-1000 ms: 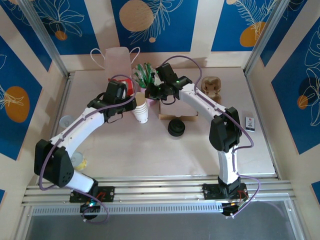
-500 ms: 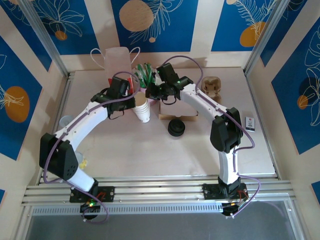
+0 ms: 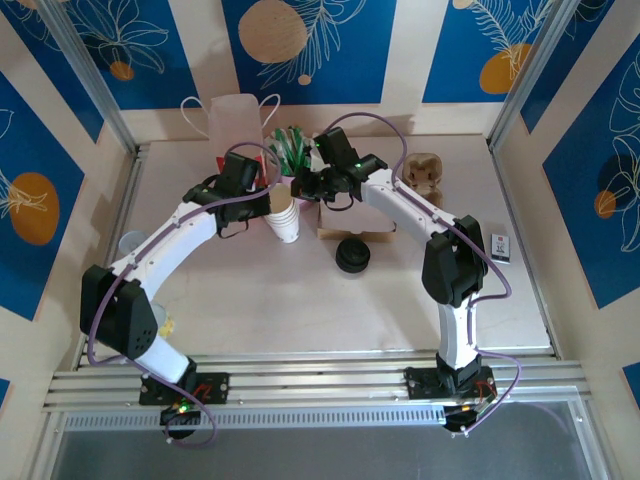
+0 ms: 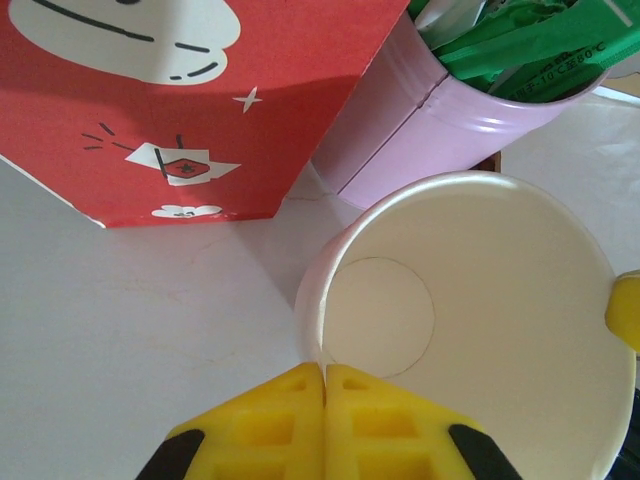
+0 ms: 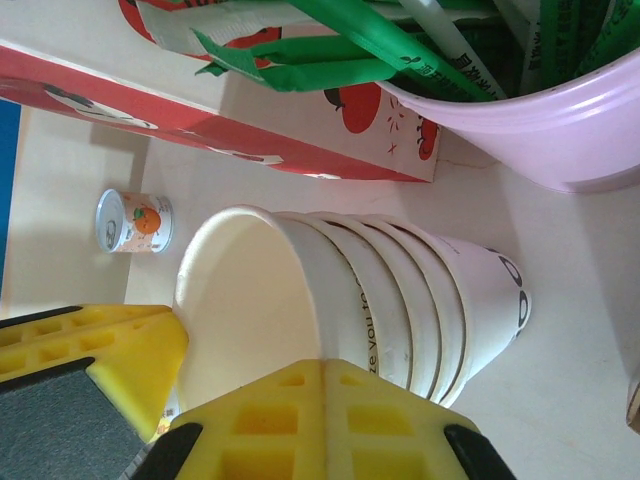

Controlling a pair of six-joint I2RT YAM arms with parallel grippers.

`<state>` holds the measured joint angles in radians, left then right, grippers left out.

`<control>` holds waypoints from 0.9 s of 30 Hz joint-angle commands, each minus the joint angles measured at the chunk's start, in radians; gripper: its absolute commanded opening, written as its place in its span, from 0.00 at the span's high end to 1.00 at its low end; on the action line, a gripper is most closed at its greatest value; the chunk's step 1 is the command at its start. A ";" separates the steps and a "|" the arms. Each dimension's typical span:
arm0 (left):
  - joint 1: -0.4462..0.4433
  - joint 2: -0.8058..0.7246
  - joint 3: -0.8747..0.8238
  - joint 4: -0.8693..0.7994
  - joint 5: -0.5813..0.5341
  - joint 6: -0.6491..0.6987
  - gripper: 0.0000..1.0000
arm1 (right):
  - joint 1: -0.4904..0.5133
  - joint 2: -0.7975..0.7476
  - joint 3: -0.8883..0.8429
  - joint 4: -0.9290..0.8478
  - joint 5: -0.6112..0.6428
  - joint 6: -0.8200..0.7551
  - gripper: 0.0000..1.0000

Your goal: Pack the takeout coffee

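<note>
A stack of lidless white paper cups (image 3: 284,224) stands at the back middle of the table. My left gripper (image 3: 270,194) is shut on the near rim of the top cup (image 4: 500,300), whose thin wall is pinched between the yellow fingers (image 4: 270,420). From the other side my right gripper (image 3: 301,187) is shut on the rim of the stack (image 5: 420,290), its fingertips meeting at the wall of the top cup (image 5: 250,320). The left gripper's yellow finger (image 5: 110,350) touches the opposite rim. A stack of black lids (image 3: 352,255) lies right of the cups. The takeout coffee is out of view.
A red printed box (image 4: 180,100) and a pink tub of green-wrapped straws (image 4: 440,110) stand close behind the cups. A brown pulp carrier (image 3: 424,172) sits at the back right, a pale bag (image 3: 237,118) at the back. A small orange can (image 5: 134,221) lies beyond the stack.
My left arm stayed at the cup stack and its gripper shut on the top cup's rim. The right gripper stayed shut on the stack.
</note>
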<state>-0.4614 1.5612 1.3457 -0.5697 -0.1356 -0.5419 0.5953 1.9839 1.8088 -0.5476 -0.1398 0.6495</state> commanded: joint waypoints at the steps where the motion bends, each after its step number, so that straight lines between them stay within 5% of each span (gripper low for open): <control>1: -0.023 -0.001 0.047 -0.003 0.013 0.005 1.00 | -0.001 -0.053 -0.004 0.013 -0.062 -0.007 1.00; 4: -0.023 -0.017 0.044 0.010 0.013 -0.005 1.00 | -0.006 -0.058 0.004 -0.002 -0.064 -0.016 0.96; 13: -0.023 -0.028 0.027 0.018 0.012 -0.033 1.00 | -0.037 -0.118 -0.025 -0.007 -0.052 -0.027 0.56; 27: -0.008 -0.082 0.008 0.081 0.028 -0.161 1.00 | -0.046 -0.263 -0.408 0.280 -0.067 0.051 0.57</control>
<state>-0.4736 1.5146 1.3548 -0.5381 -0.1303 -0.6479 0.5472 1.7748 1.4609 -0.3641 -0.1883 0.6743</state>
